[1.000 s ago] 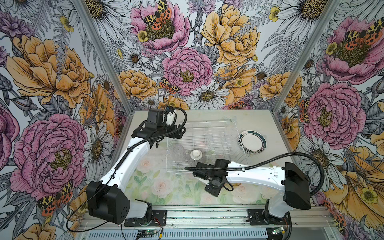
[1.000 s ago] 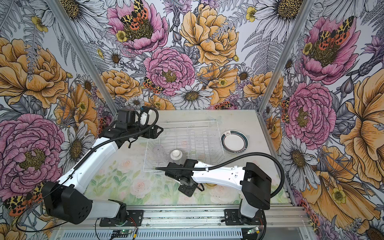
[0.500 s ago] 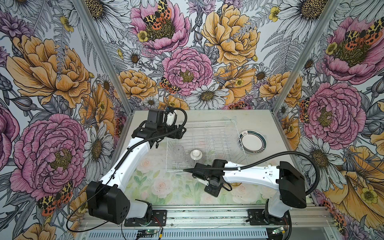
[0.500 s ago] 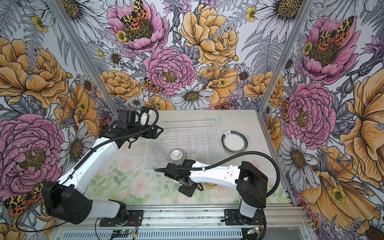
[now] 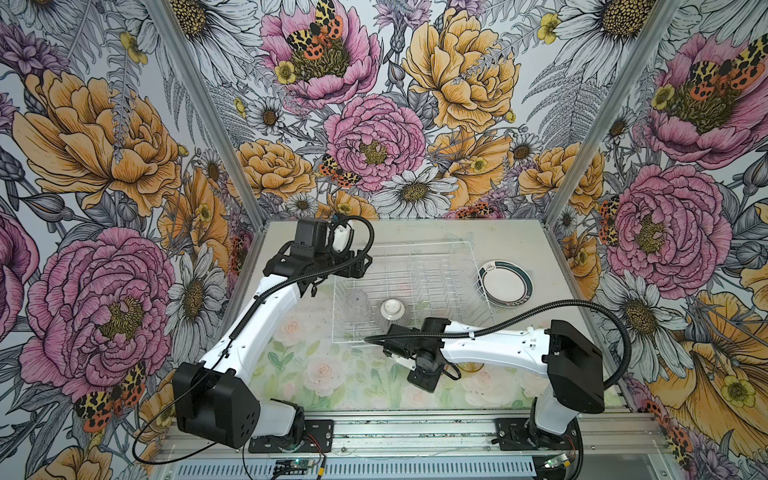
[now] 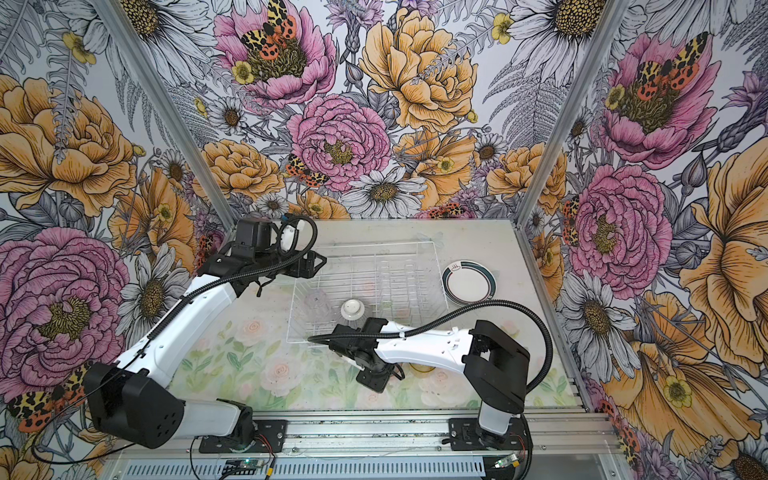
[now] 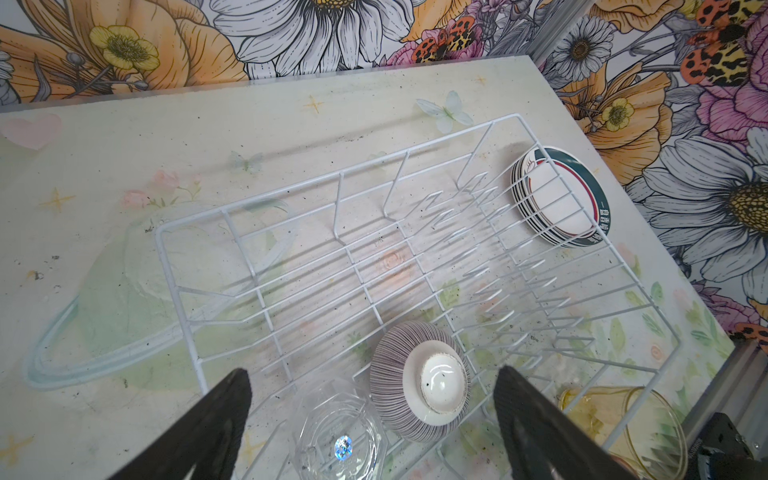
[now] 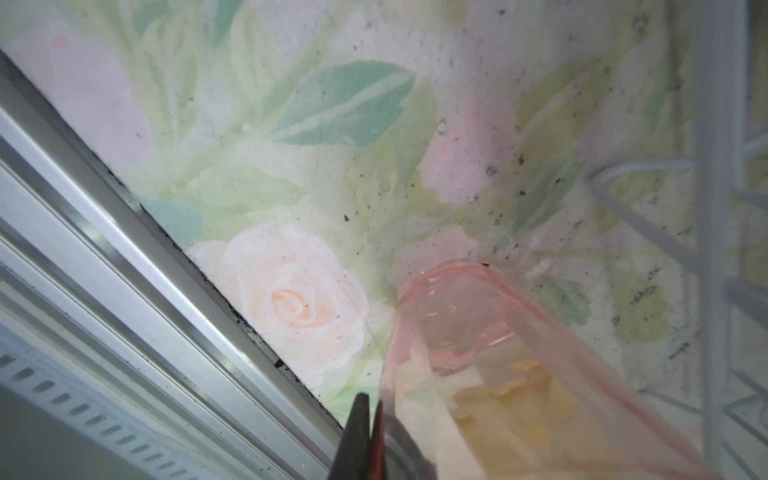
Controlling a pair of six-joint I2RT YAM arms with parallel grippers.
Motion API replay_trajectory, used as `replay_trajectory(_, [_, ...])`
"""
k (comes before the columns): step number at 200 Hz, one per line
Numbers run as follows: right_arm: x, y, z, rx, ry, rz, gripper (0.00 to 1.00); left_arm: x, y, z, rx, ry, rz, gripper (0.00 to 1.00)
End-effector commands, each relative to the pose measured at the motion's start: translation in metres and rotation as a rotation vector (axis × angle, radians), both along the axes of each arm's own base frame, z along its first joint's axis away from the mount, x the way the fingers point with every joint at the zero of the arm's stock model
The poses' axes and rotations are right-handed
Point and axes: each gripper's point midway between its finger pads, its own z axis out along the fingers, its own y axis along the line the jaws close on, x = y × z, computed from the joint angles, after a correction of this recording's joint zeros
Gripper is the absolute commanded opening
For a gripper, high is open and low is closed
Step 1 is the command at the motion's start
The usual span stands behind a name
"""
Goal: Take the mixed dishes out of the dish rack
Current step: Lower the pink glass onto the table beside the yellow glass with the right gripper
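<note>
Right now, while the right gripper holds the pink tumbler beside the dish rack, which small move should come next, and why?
Probably lower the pink tumbler straight down onto the table. The right gripper is shut on its rim, it is outside the dish rack, and its base is over bare table. I cannot tell whether the base touches yet, so go slowly.

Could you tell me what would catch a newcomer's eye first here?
Bold floral walls surround the table. At its centre sits a white wire rack holding an upturned ribbed bowl, with stacked plates to its right. The right tool pinches a pink tumbler in front of the rack.
</note>
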Motion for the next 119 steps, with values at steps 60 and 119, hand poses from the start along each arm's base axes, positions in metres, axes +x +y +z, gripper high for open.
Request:
replay_trajectory(60, [0.01, 0.011, 0.003, 0.042, -0.02, 0.007, 0.27, -0.002, 0.008, 0.005, 0.053, -0.013, 0.023, 0.93])
replay_trajectory(119, [0.024, 0.011, 0.029, 0.095, -0.118, -0.014, 0.42, -0.002, 0.015, -0.006, 0.131, 0.01, 0.058, 0.95])
